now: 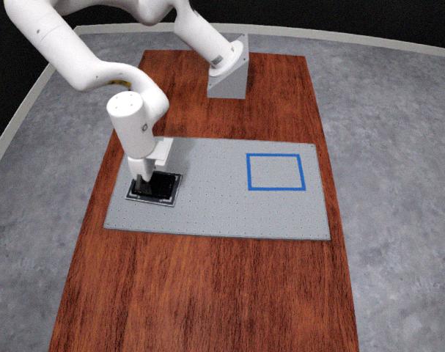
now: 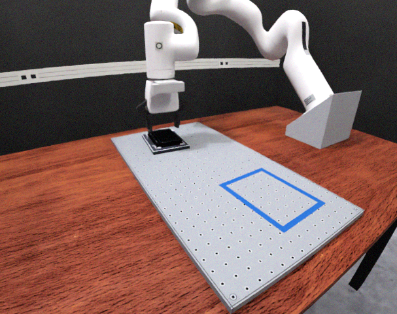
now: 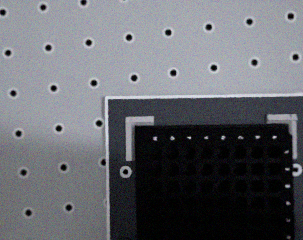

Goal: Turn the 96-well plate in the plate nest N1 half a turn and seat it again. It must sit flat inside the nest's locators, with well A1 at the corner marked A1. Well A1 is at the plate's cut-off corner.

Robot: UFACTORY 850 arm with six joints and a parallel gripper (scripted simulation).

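On your wooden desk [image 2: 56, 216] lies a grey perforated board [image 2: 205, 216] with a blue taped rectangle [image 2: 245, 203] at one end. At the other end you see the dark plate nest [image 3: 118, 150] holding the black 96-well plate [image 3: 211, 185], which sits inside the pale corner locators [image 3: 133, 122]. Your claw [image 2: 163, 125] hangs just above the plate, fingers spread wide apart, gripping nothing. You can't read any writing on the nest.
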